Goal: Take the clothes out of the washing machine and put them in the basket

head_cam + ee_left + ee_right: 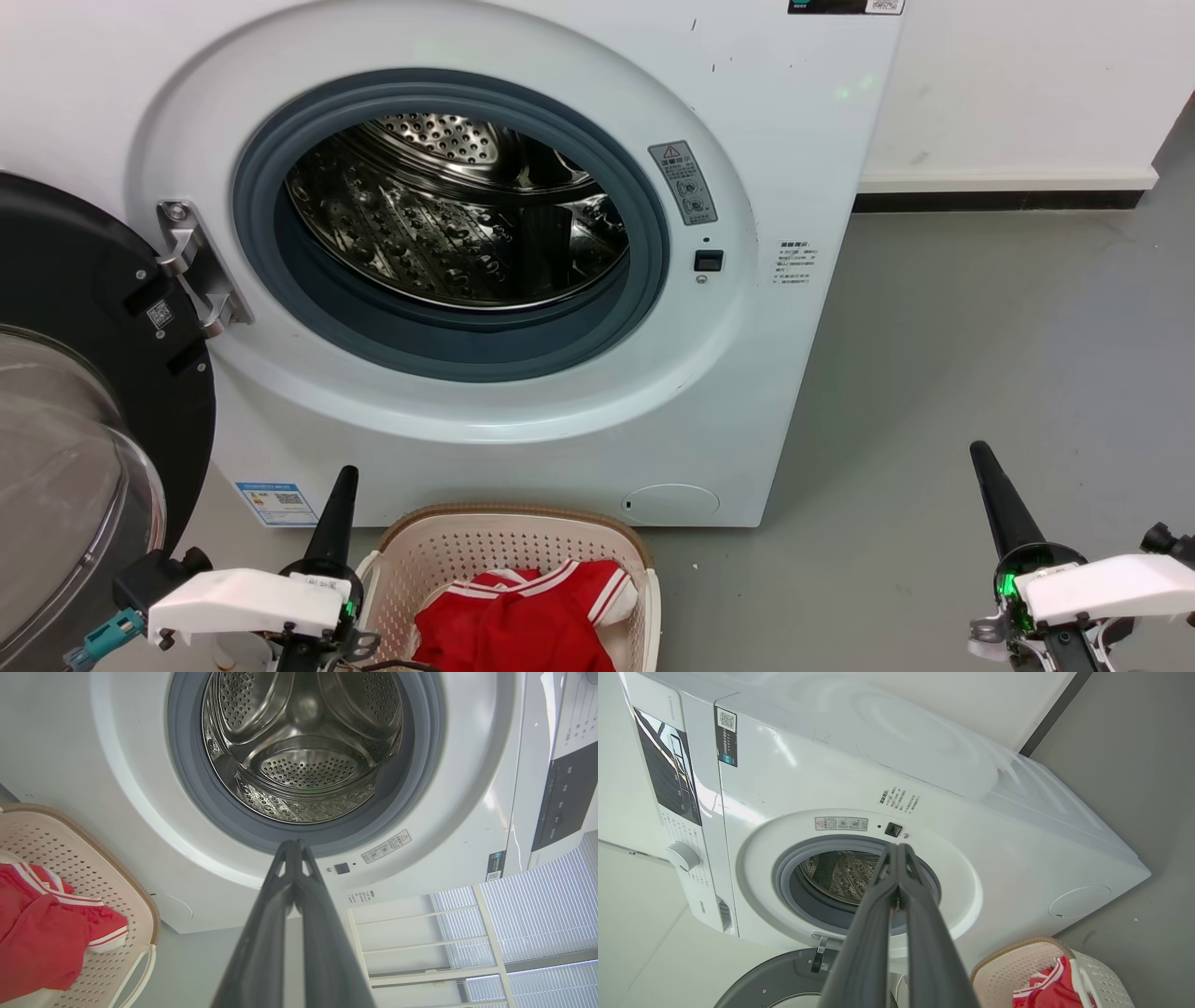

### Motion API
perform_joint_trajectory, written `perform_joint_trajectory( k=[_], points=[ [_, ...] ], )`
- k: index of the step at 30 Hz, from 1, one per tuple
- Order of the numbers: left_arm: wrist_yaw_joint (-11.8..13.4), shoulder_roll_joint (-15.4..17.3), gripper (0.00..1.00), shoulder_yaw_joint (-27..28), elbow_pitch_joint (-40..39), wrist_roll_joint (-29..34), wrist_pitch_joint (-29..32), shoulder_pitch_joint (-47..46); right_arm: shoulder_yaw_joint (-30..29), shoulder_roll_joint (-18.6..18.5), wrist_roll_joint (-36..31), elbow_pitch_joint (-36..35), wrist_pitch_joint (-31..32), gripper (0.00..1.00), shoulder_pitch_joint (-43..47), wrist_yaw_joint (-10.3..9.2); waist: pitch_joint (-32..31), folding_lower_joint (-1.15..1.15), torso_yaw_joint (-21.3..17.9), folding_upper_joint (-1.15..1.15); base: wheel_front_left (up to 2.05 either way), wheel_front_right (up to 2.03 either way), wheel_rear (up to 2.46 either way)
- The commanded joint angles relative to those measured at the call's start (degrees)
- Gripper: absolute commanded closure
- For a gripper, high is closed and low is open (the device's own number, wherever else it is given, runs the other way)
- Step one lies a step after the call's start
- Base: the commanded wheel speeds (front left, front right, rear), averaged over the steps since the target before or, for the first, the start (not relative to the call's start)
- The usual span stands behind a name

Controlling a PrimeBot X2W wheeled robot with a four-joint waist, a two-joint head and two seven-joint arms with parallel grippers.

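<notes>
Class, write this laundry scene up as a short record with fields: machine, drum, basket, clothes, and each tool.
Washing machine: door swung open to the robot's left
Drum: bare steel where visible, no garments seen
Basket: on the floor in front of the machine
Clothes: red with white stripes, lying in the basket
Left tool: shut, holding nothing, beside the basket
Right tool: shut, holding nothing, above the floor

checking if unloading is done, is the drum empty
Empty, as far as it shows: the drum is bare perforated steel, and the red clothes lie in the basket.
</notes>
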Motion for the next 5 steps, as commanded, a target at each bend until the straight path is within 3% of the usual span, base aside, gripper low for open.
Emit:
perform_joint_trajectory(
  k=[1,5],
  points=[
    [-0.58,0.09,1.00,0.48,0.02,-1.43,0.14,-1.52,-0.25,-0.21,1.55,0.23,0.10,1.00,-1.36,-0.01,0.04,0.00,-0.02,0.00,0.00,0.00,0.00],
    [-0.75,-0.04,1.00,0.75,0.58,-3.50,0.42,-1.71,-0.44,-0.18,3.74,0.76,0.31,1.00,-1.95,-0.01,0.14,0.00,-0.08,0.00,0.00,0.00,0.00]
  ],
)
